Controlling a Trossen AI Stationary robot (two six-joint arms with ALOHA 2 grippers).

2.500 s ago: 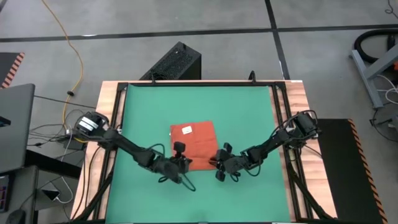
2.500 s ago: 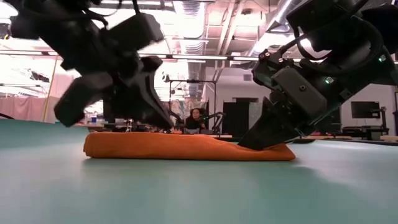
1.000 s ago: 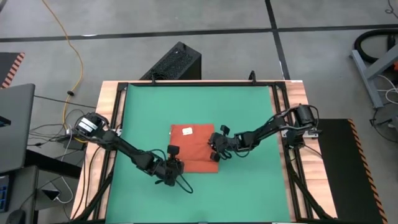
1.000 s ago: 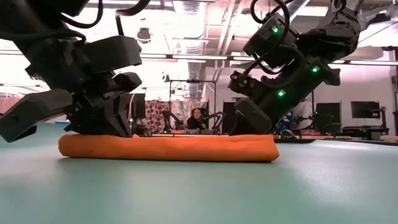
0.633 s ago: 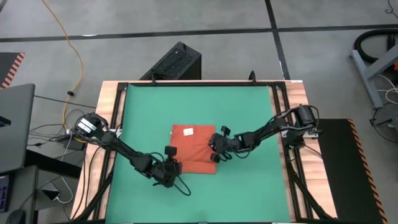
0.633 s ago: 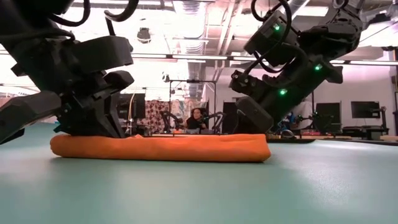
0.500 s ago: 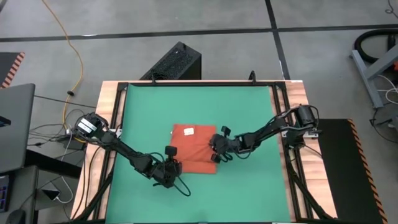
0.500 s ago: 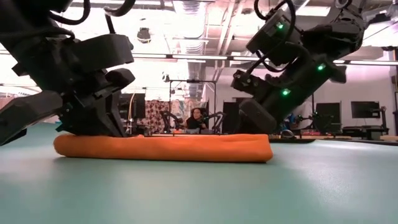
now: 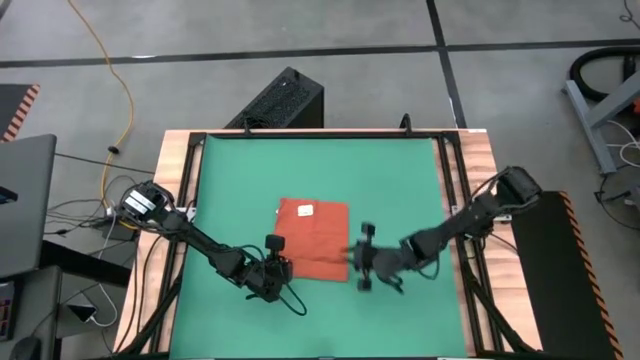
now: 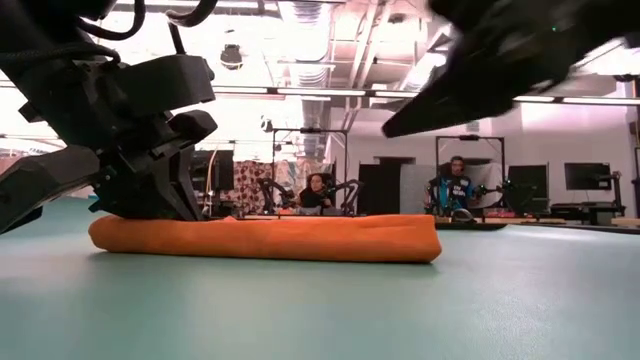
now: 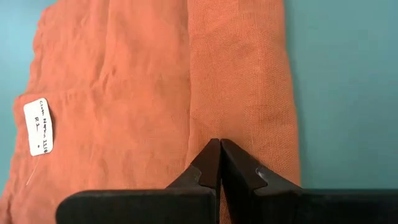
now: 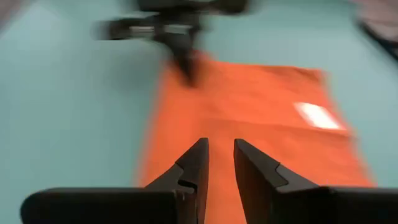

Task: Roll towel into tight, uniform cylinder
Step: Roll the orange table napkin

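One towel (image 9: 314,240), orange-red, near middle of green mat (image 9: 400,180); near edge rolled into low fold, one white tag (image 9: 305,210) on flat part. Two arms. Left gripper (image 9: 275,268) at towel's near-left corner, fingers (image 11: 208,163) pressed together on rolled edge. Right gripper (image 9: 365,270) just off towel's near-right corner, fingers (image 12: 196,163) slightly apart, holding nothing. Two people in room behind.

The right end effector (image 9: 364,271) is smeared by motion in the high and low views. The writing on the towel's white tag (image 11: 39,126) is too small to read. The left end effector (image 9: 272,279) covers the towel's (image 9: 315,238) near corner.
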